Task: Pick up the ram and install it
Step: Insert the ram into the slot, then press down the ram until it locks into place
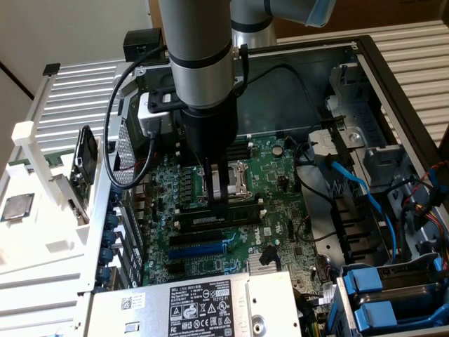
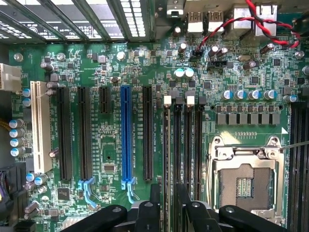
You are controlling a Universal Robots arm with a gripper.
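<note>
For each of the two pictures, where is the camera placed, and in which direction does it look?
Exterior view: outside and above the open computer case, looking down at the motherboard; the arm and gripper show, with the ram under it.
Wrist view: on the wrist, facing straight down at the motherboard; only the gripper shows.
Shared: motherboard, processor socket.

The green printed motherboard [image 2: 116, 145] carries one bright blue long slot [image 2: 126, 137], a cream-white slot [image 2: 40, 126], black slots; the black fingers [image 1: 219, 184] hold nothing.

Even, bright light; the motherboard [image 2: 116, 145] looks sharp, soft shadow under the arm [image 1: 203, 63].
</note>
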